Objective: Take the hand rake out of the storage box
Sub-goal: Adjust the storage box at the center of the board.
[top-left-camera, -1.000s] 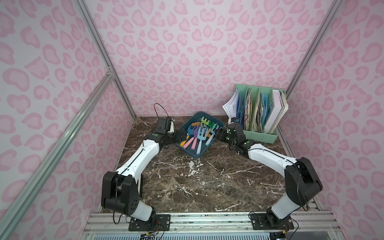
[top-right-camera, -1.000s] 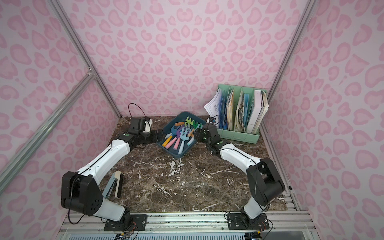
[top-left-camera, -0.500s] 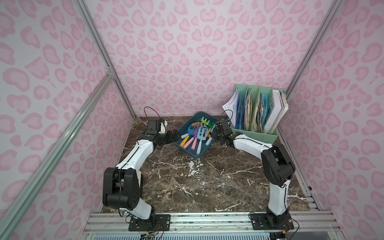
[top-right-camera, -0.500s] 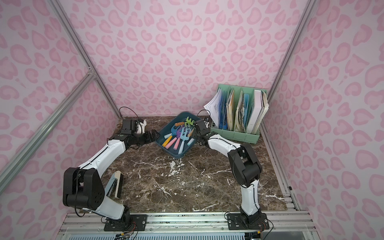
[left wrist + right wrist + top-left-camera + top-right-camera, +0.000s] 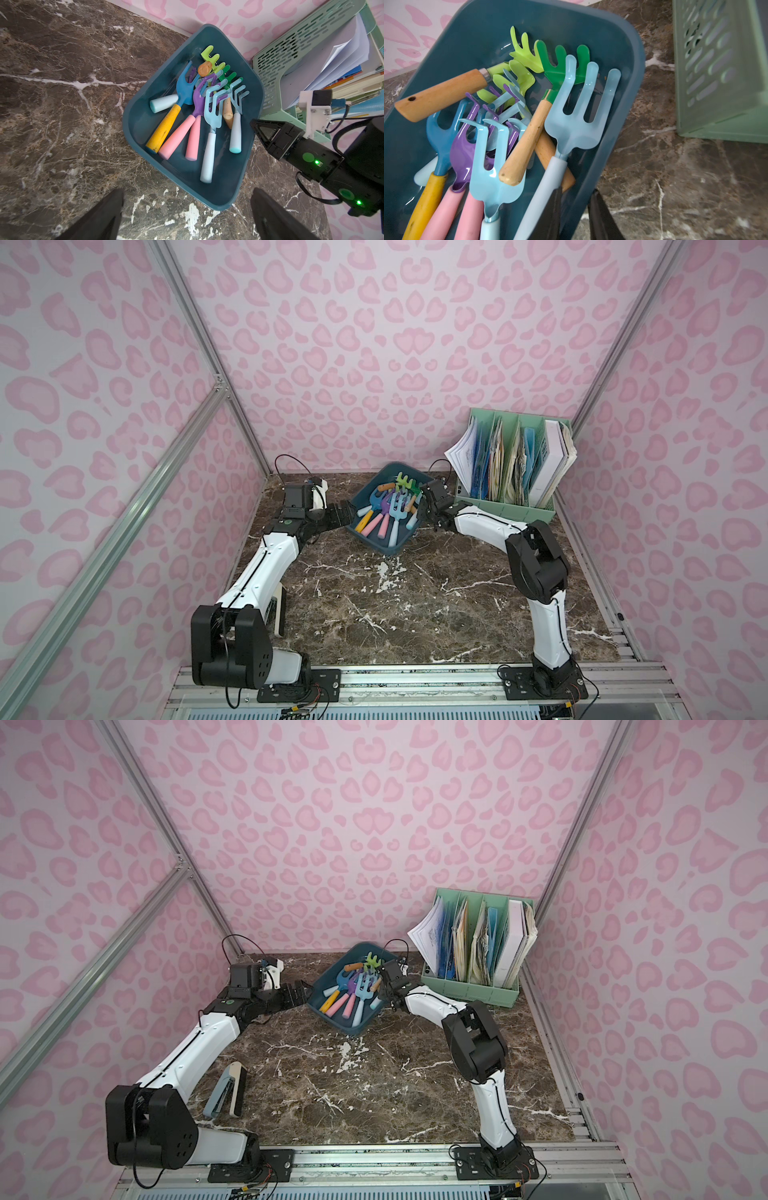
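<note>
Nearest, at about 7 o'clock on the marble table [image 5: 415, 605], lay one stapler [image 5: 226, 1090]. Farther in, toward 11 o'clock, the left gripper [image 5: 345, 512] hovered just beside the 9 o'clock side of the storage box [image 5: 226, 182]. Its jaws were spread wide, the two fingers [image 5: 99, 216] well apart, and it held nothing and touched nothing that could be seen. On the box's 3 o'clock side, the right gripper [image 5: 575, 194] had its jaws drawn close across the side wall. One finger [image 5: 548, 212] was inside the box and its mate outside, so it pinched the wall itself and no tool. The inner finger lay just beside a pale blue handle; whether they touched could not be told. The single box sat at 12 o'clock near the table's far edge, turned cornerwise. All the hand rakes [image 5: 195, 108] lay inside it in one overlapping heap. Counting by handles gave nine: one yellow, two pink, three pale blue and three wooden. The heads showed as one mid-blue, purple ones on the pink handles, pale blue ones, two lime green and one dark green, though they crossed too much for a sure count. Farthest, at about 1 o'clock, stood one mint-green file organizer [image 5: 511, 512] packed with papers and books, near the box but apart from it.
</note>
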### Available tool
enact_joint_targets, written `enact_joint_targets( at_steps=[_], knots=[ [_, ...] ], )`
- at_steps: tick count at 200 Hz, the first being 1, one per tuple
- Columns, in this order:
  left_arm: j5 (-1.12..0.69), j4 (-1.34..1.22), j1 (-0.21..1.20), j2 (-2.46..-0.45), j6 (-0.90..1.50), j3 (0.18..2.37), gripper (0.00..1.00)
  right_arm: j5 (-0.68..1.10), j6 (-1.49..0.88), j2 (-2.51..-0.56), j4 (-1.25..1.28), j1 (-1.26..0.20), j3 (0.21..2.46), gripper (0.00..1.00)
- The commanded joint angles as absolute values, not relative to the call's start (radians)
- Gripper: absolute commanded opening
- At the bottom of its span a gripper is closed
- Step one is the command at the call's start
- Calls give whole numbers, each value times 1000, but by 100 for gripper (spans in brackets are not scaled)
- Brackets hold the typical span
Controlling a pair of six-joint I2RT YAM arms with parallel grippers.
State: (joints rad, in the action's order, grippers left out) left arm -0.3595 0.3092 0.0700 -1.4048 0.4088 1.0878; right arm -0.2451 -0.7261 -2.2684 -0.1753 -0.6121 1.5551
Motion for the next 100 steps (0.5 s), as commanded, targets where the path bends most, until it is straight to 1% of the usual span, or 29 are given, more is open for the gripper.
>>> enact_joint_targets(
  at_steps=[1,11,35,54,100],
  knots=[
    [-364,317,68,-1409,388,1094,98,-209,-670,-2275,-184,-606,1560,16],
    [-362,319,68,-1412,388,1095,98,-196,-653,-2275,-188,-599,1562,14],
    [-354,331,67,-1419,387,1102,98,-163,-622,-2263,-195,-580,1553,14],
    [-357,338,66,-1425,385,1109,98,-157,-609,-2246,-202,-569,1542,17],
    [-363,308,68,-1489,423,1105,98,-165,-558,-2207,-198,-558,1517,19]
  ],
)
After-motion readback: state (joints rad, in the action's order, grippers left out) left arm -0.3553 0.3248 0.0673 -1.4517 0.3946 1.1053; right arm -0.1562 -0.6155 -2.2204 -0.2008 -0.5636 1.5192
